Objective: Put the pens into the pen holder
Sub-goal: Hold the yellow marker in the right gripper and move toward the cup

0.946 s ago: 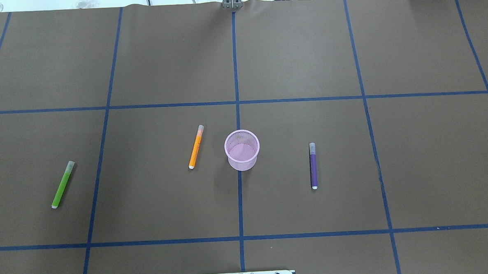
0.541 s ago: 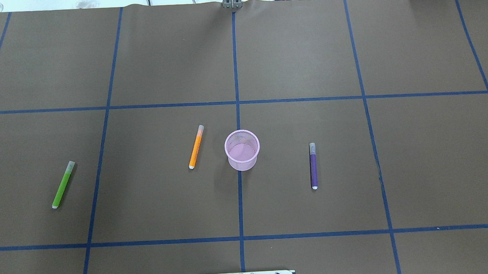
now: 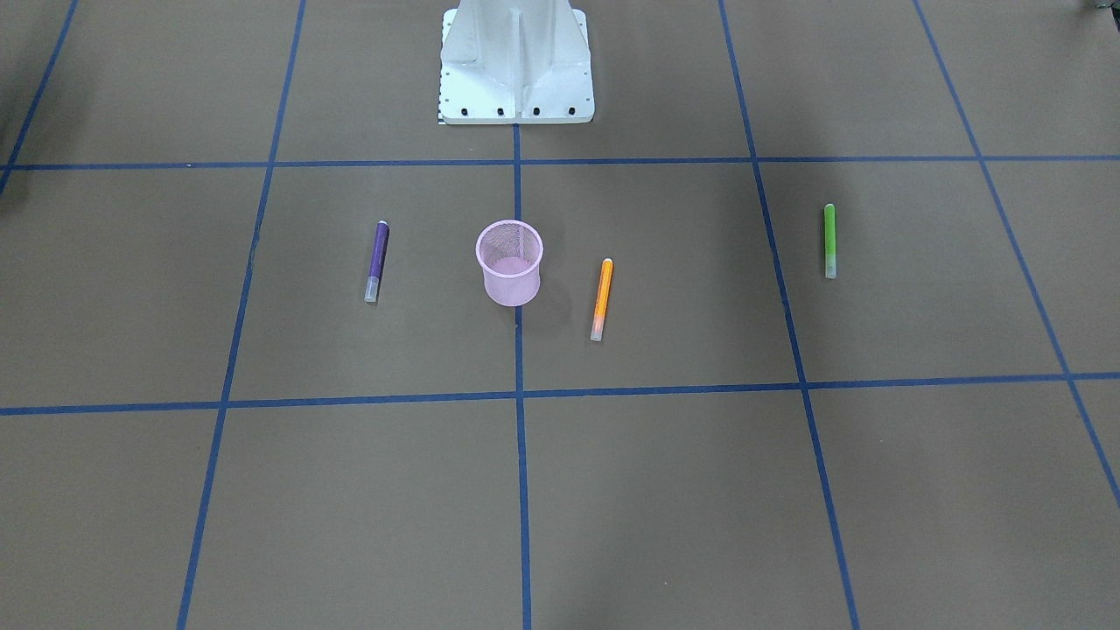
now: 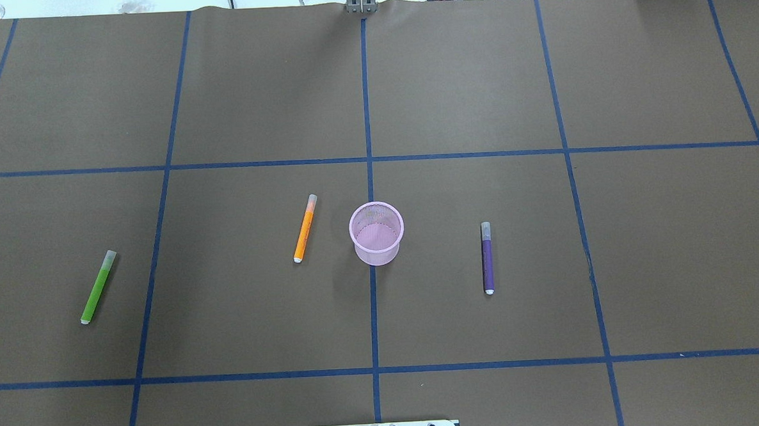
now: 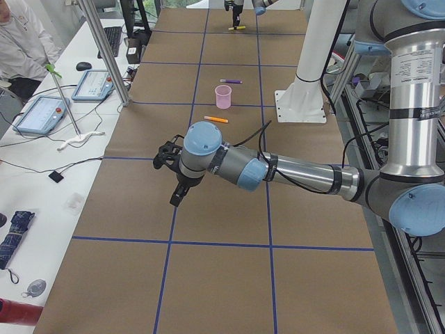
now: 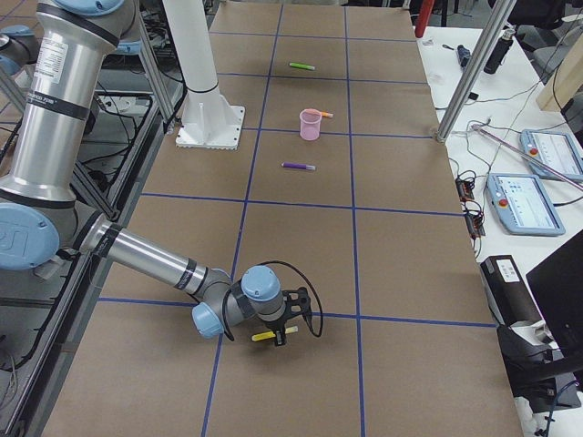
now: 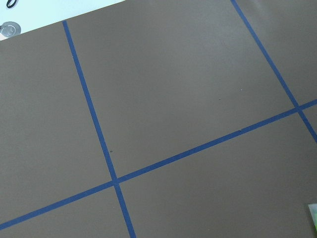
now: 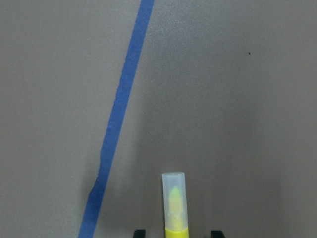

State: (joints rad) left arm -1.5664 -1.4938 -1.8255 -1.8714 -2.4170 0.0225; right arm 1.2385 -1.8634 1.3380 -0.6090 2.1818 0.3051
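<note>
The pink mesh pen holder (image 4: pixel 377 256) stands upright at the table's middle. The orange pen (image 4: pixel 304 229) lies just to its left, the purple pen (image 4: pixel 487 259) to its right, and the green pen (image 4: pixel 98 287) far left. The yellow pen (image 8: pixel 174 208) lies between the fingers of my right gripper (image 8: pixel 177 232), which is open with a gap on each side. This is far off on my right side (image 6: pixel 281 335). My left gripper (image 5: pixel 176 200) hovers over bare table far to my left. I cannot tell whether it is open or shut.
The white robot base (image 3: pixel 516 66) stands on the near side of the holder. Blue tape lines (image 4: pixel 365 111) grid the brown table. Operator desks with tablets (image 6: pixel 533 196) run along the far table edge. A greenish corner (image 7: pixel 313 218) shows at the left wrist view's lower right.
</note>
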